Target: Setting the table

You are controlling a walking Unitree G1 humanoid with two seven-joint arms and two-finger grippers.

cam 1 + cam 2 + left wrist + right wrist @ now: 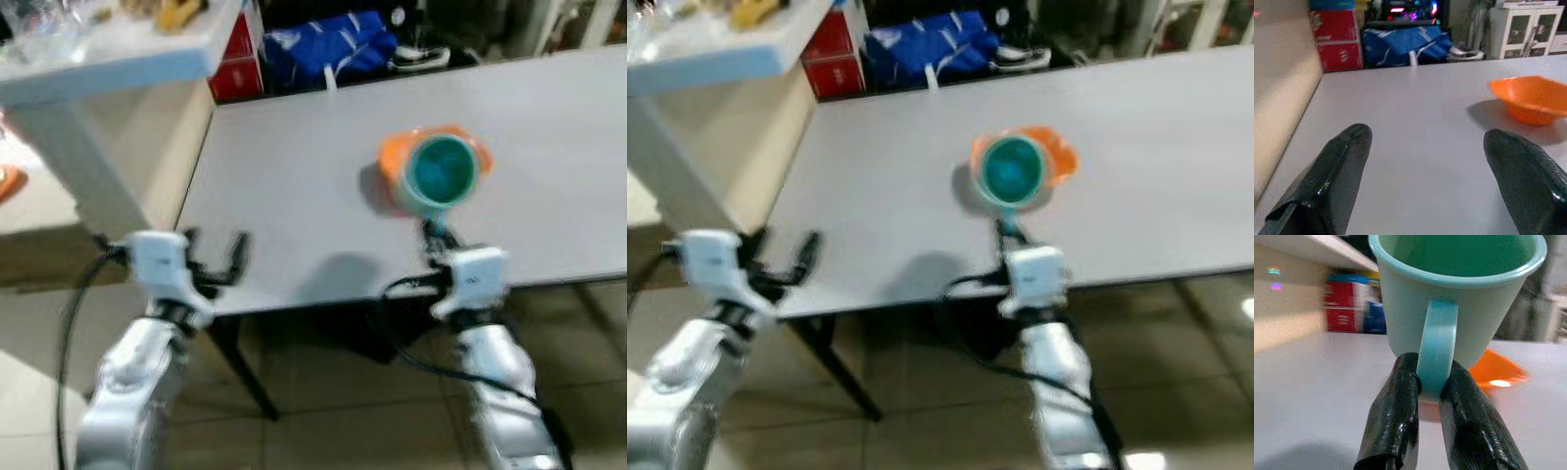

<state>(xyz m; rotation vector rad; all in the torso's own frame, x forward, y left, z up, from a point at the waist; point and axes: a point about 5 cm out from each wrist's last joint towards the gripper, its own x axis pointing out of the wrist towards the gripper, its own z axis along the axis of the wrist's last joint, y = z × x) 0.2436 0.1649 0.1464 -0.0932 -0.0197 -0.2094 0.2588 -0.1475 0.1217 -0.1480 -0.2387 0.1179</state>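
- Right tool point(1432, 391): clenched on the handle of the teal cup point(441, 171), one black finger on each side of the handle loop. Cup is upright, mouth open upward.
- In the head views the cup overlaps the orange bowl point(397, 157); the bowl's rim shows around the cup from about 9 o'clock to 2 o'clock. Right wrist view shows the bowl behind the cup's base. Whether the cup touches the surface or the bowl: cannot tell.
- Cup and bowl sit over the grey surface point(294, 176), toward its near edge, at roughly 12 o'clock from the right wrist.
- Left tool point(216, 257): released, fingers spread wide, holding nothing, at the near left corner of the surface. From it the bowl lies at about 2 o'clock, well apart.
- Stretch of surface between the left tool and the bowl is bare.
- Surroundings: a blue bag point(328, 44) on the floor beyond the far edge of the surface, at 12 o'clock; a red box point(235, 59) just beside it at its 9 o'clock.
- A white shelf point(118, 49) carrying blurred items at 10 o'clock from the left tool.
- White cabinet point(1525, 24) in the background of the left wrist view.
- Tiled floor point(323, 411) below the surface.
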